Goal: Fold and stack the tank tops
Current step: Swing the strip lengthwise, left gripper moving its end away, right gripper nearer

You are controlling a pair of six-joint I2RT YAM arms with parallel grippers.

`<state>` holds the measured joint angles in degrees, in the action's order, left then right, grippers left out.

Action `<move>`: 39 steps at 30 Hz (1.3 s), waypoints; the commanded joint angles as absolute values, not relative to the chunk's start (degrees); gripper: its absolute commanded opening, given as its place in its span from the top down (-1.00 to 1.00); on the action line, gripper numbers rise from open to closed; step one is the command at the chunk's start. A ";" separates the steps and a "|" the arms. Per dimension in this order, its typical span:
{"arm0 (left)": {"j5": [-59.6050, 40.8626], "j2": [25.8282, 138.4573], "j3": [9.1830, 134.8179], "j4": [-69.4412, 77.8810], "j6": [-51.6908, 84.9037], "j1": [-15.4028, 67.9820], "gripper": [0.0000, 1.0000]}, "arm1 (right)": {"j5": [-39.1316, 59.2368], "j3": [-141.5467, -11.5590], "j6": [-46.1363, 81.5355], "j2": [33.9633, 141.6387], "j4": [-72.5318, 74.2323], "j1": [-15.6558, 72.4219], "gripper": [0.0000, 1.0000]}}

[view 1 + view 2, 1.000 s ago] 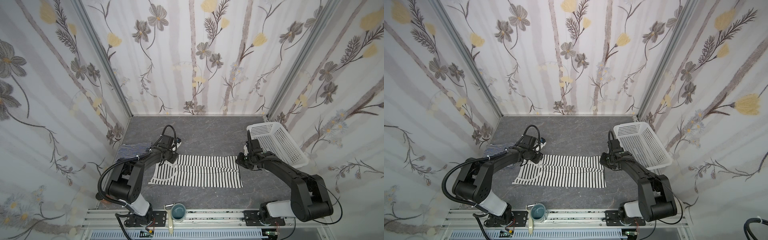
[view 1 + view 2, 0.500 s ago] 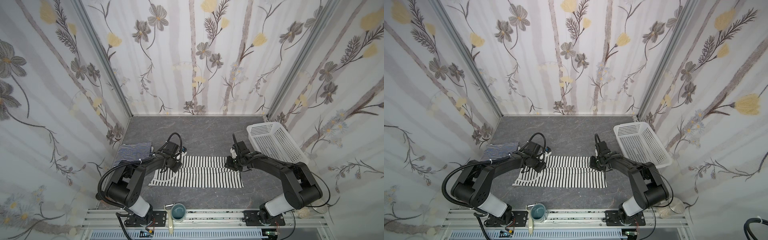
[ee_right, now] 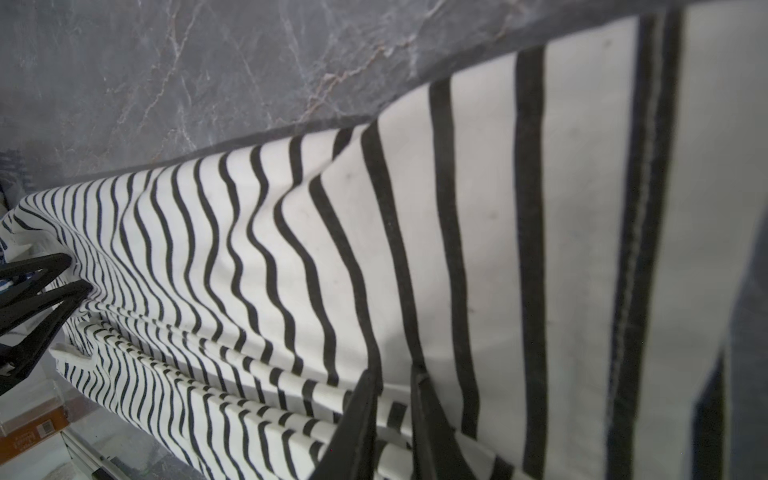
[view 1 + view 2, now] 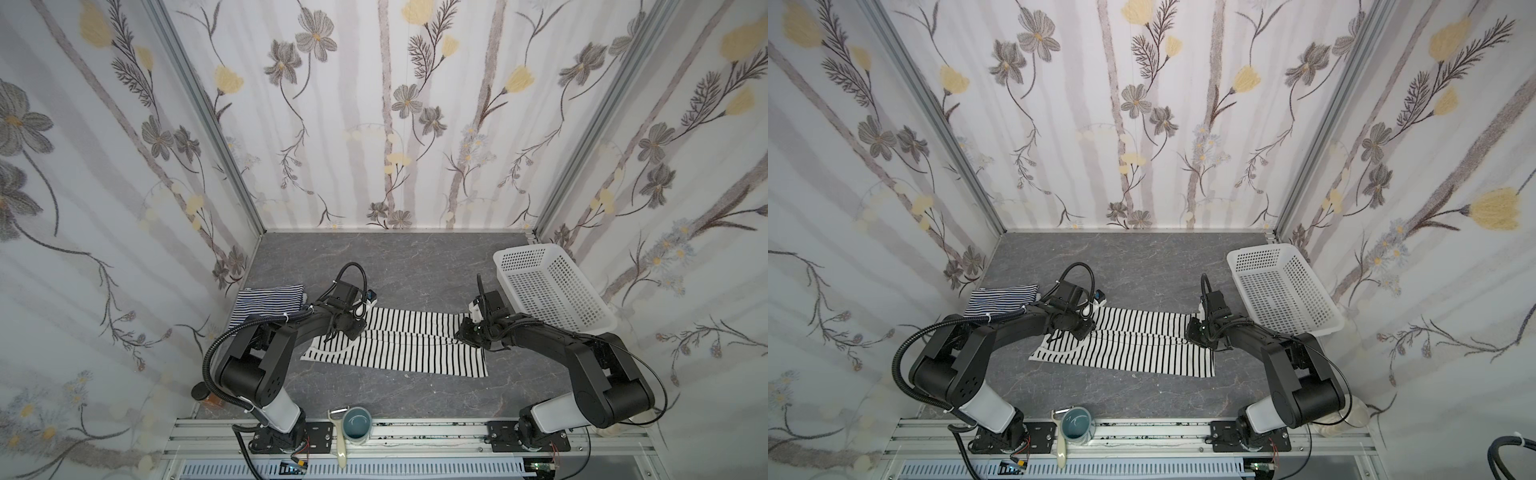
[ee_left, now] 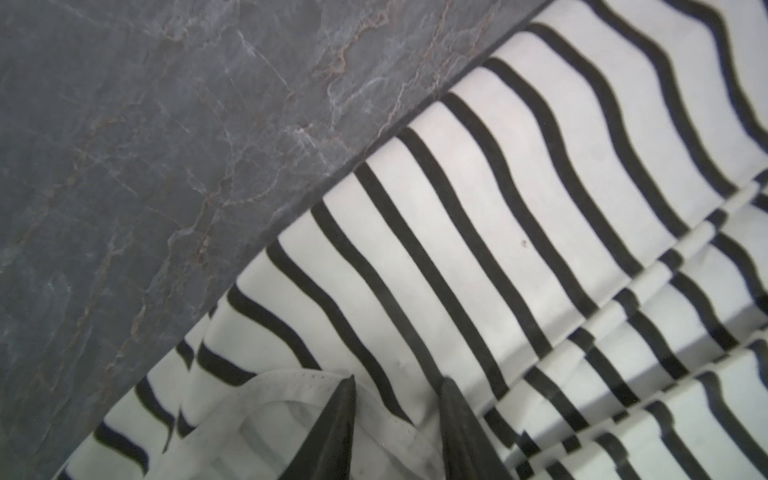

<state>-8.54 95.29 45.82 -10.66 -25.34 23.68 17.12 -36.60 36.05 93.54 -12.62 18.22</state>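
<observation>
The white tank top with black stripes [image 4: 407, 347] [image 4: 1142, 347] lies spread across the middle of the grey table, with a raised crease along its length. My left gripper [image 4: 353, 330] [image 5: 399, 380] is down on its left end, fingers closed on bunched cloth and white trim. At the right end my right gripper [image 4: 463, 332] [image 3: 395, 374] pinches a fold of the same top [image 3: 332, 249] between nearly touching fingers. The navy-and-white striped tank top [image 4: 270, 301] [image 4: 1003, 299] lies folded at the left, apart from both grippers.
A white perforated basket [image 4: 552, 291] [image 4: 1283, 286] sits tilted at the back right, just behind my right arm. A blue-grey mug [image 4: 357, 424] and a peeler [image 4: 338, 436] rest on the front rail. Flowered walls close in three sides of the table [image 4: 395, 266].
Both grippers moved from the top's far corners inward and forward onto its middle line. Their jaws narrowed onto the cloth.
</observation>
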 commanded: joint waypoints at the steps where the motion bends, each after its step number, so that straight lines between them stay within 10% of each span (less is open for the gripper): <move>1: -3.82 99.49 48.93 -19.33 -26.79 23.55 0.26 | 12.27 -36.48 36.65 92.99 -16.52 17.21 0.61; 15: -3.32 117.19 80.90 -24.52 -26.78 23.73 0.26 | 12.42 -35.39 38.72 84.92 -13.27 21.02 0.40; 20: -6.84 109.98 77.92 -24.78 -24.14 23.82 0.17 | 9.29 -38.35 37.02 82.46 -15.77 20.95 -0.11; 39: -9.19 102.58 58.46 -23.56 -22.55 24.27 0.20 | 9.53 -47.18 33.29 97.53 -14.09 16.48 -0.18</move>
